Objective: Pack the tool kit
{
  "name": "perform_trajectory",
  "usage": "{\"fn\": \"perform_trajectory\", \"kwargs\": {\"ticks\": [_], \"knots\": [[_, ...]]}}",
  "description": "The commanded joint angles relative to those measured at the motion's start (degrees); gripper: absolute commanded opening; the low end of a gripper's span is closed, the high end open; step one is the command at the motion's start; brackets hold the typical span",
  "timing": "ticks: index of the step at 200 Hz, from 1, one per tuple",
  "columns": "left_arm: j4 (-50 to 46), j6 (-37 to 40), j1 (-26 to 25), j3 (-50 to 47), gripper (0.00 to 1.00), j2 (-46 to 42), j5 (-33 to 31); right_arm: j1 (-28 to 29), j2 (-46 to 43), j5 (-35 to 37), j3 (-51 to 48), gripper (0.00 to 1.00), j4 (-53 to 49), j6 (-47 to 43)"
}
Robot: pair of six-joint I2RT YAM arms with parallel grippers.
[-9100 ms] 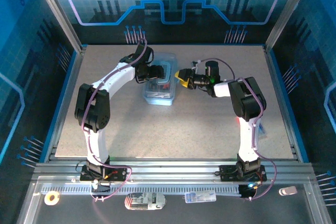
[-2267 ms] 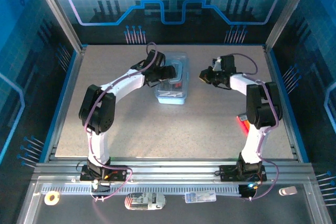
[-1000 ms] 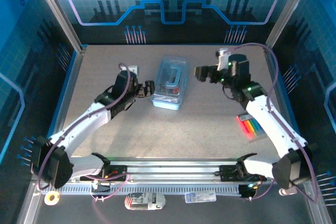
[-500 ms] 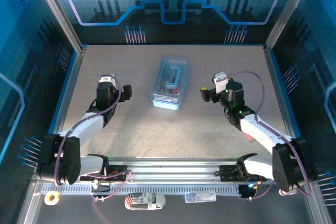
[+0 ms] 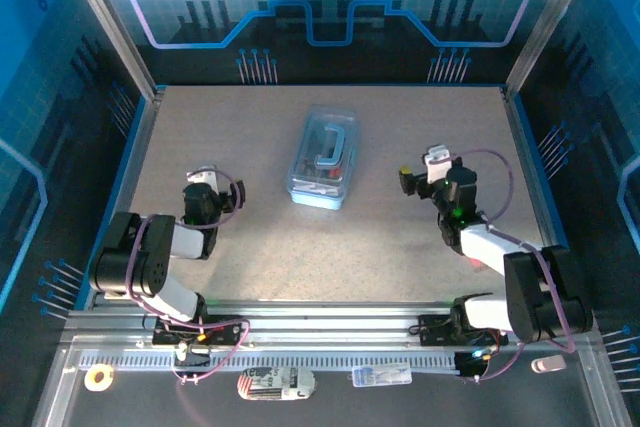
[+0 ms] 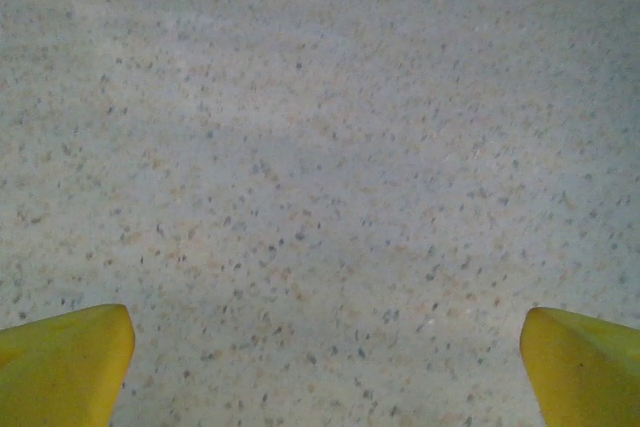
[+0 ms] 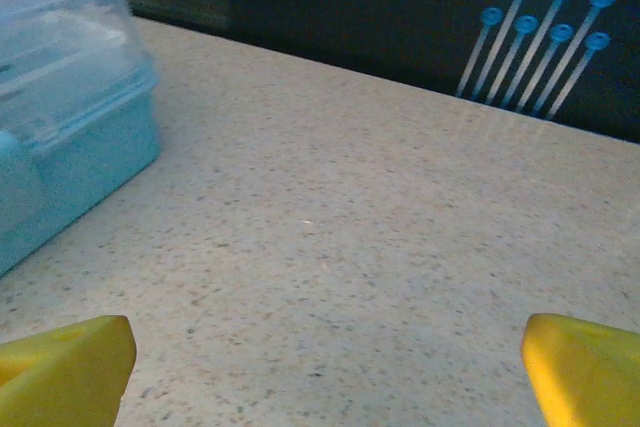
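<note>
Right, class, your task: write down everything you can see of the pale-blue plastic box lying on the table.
The translucent pale-blue rectangular plastic box lies flat on the speckled grey table, toward its far middle, its long side running roughly front to back. Its clear lid looks shut, with a blue U-shaped handle folded flat on top. Dark contents with a hint of red show dimly through it. Only the table touches it.

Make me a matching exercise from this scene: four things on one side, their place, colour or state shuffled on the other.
1. tool kit
2. left gripper
3. right gripper
4. table

A. speckled beige
B. open, right of the tool kit
C. pale blue, lid shut
D. open, left of the tool kit

Pairs: 1-C, 2-D, 3-B, 4-A
</note>
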Motion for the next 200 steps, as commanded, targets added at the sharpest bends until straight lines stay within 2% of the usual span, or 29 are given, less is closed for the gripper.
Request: {"fn": "perform_trajectory", "kwargs": {"ticks": [1,51,62,79,96,108,117,127,200], "knots": [[2.3,1.4,0.6,3.5,0.99,-0.7,3.1,-1.8,-2.1,-1.4,-1.5,1.0,2.7,2.5],[2.4,1.8,0.2,3.8,0.99,-0.4,2.7,-4.6,3.7,-2.9,-5.1,1.0,11.1,5.5],[2.5,1.8,0.2,3.8,0.99,-0.4,2.7,-5.5,7.9,-3.1,-6.8,1.0,17.9,6.9],[2.4,1.9,0.1,3.9,0.99,-0.4,2.7,-5.5,16.3,-7.9,-8.0,1.0,31.1,5.5],[2.0,2.2,0.0,4.1,0.99,-0.4,3.2,-5.3,12.0,-4.8,-4.1,1.0,16.4,6.0],[1.1,2.7,0.0,4.6,0.99,-0.3,4.5,-5.3,14.4,-3.3,-1.8,1.0,16.1,6.7],[0.4,3.4,0.0,5.0,0.99,-0.3,6.2,-4.7,13.6,-1.9,-0.5,1.0,11.7,6.5],[-0.4,4.0,0.0,5.3,0.99,-0.2,7.7,-4.3,14.3,-1.3,-0.9,1.0,14.1,6.2],[-0.3,4.0,0.0,5.3,0.99,-0.3,7.8,-3.4,14.2,-2.4,-0.1,1.0,12.1,4.4]]}}
